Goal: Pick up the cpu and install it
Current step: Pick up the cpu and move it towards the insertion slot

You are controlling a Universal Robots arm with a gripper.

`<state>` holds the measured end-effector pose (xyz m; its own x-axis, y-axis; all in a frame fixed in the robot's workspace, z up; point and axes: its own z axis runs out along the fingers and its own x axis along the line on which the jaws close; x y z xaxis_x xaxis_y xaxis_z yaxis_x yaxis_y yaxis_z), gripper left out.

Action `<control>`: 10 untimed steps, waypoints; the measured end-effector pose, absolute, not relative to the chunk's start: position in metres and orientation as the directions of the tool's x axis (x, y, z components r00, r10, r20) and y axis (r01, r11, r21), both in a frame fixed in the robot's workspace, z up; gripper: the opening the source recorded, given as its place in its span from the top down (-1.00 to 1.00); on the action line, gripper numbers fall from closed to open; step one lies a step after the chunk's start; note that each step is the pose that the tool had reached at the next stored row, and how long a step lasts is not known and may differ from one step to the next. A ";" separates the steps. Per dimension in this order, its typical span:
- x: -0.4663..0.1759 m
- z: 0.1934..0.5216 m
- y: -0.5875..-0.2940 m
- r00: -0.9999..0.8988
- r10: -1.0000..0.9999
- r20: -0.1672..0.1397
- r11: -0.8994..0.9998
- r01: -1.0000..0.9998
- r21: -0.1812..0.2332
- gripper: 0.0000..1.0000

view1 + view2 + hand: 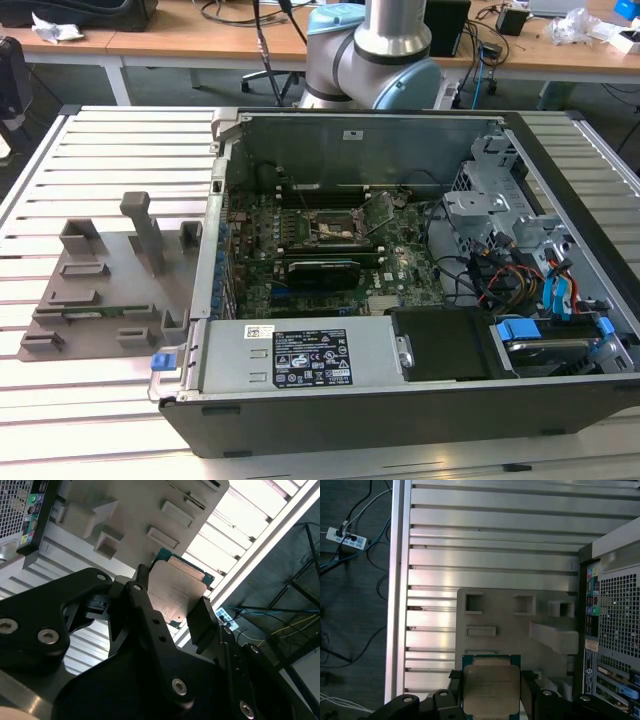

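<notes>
Firmly gripped, the cpu [491, 690] sat between the two black fingers [200, 622] of the gripper [491, 694], which was closed on two of its opposite edges. Its pale metal top faced the camera in both wrist views, with the green rim showing at the far edge. Beneath it lay the grey fixture tray [510, 620], with raised blocks and slots, and under that the slatted aluminium table [495, 530]. The open computer case [400, 400] stood just beside the tray, toward the exterior view's right. Inside the case the motherboard [310, 250] lay flat with the square socket frame [335, 228] near its middle. A white power strip [347, 537] lay on the floor beyond the table edge.
</notes>
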<state>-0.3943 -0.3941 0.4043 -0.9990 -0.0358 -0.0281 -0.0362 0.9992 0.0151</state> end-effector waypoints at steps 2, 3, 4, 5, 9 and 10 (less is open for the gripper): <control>-0.394 0.404 -0.394 -0.999 -0.036 -0.028 0.999 -0.036 0.015 -0.09; -0.394 0.404 -0.394 -0.999 -0.036 -0.028 0.999 -0.036 0.015 -0.09; -0.394 0.404 -0.394 -0.999 -0.036 -0.028 0.999 -0.036 0.015 -0.09; -0.392 0.404 -0.394 -0.999 -0.036 -0.028 0.999 -0.037 0.016 -0.09; -0.381 0.404 -0.394 -0.999 -0.036 -0.028 0.999 -0.036 0.015 -0.09; -0.378 0.404 -0.394 -0.999 -0.036 -0.028 0.999 -0.036 0.015 -0.09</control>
<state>-0.3784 -0.3942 0.4041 -0.9990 -0.0358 -0.0281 -0.0362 0.9992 0.0153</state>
